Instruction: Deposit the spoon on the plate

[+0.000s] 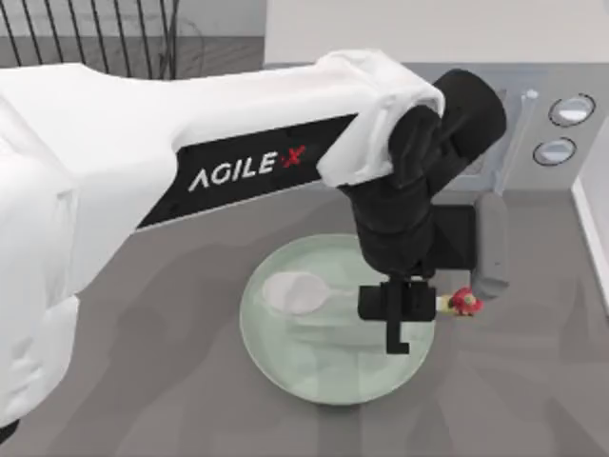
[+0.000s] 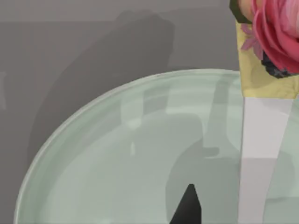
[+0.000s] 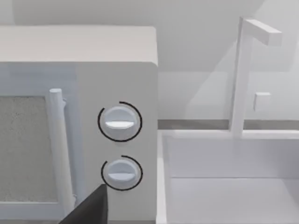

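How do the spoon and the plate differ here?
The spoon is white with a red-and-yellow knob; the plate is plain pale green. The spoon is slim and long; the plate is round and far wider. The spoon is held above the plate, which sits on the table. Both look glossy.

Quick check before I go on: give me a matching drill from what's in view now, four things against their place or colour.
Things:
1. spoon
2. plate
3. left gripper
4. microwave

Places or colours:
A. pale green, on the grey table
B. at the back right of the table, with two round knobs
C. over the plate's right side, holding the spoon's handle
D. white bowl held above the plate, red knob past the right rim

Pairs: 1-D, 2-A, 3-C, 4-B
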Motion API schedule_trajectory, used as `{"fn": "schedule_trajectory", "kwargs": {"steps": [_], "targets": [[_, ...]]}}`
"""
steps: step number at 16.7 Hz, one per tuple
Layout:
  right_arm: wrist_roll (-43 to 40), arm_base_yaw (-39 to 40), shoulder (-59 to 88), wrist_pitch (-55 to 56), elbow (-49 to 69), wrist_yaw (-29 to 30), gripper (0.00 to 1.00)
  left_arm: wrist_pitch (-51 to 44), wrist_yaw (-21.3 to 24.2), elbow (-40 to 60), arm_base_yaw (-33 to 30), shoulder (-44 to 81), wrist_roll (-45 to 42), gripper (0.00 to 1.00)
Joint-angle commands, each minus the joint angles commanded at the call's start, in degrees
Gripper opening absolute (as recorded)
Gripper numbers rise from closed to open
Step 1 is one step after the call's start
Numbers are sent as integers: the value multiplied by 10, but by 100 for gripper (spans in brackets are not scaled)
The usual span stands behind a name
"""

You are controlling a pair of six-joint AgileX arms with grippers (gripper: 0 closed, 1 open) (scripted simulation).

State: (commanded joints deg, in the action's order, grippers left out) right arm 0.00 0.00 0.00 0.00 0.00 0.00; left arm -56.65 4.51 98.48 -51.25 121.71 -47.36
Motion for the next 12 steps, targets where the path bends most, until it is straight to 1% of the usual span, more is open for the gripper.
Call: {"fn": "schedule_trajectory", "kwargs": {"steps": [5,12], "targets": [[0,0,0,0,0,0,100,11,-12,-7,13,2,11,0],[0,0,0,0,0,0,100,3,-37,-20,44,27,35,0]]}}
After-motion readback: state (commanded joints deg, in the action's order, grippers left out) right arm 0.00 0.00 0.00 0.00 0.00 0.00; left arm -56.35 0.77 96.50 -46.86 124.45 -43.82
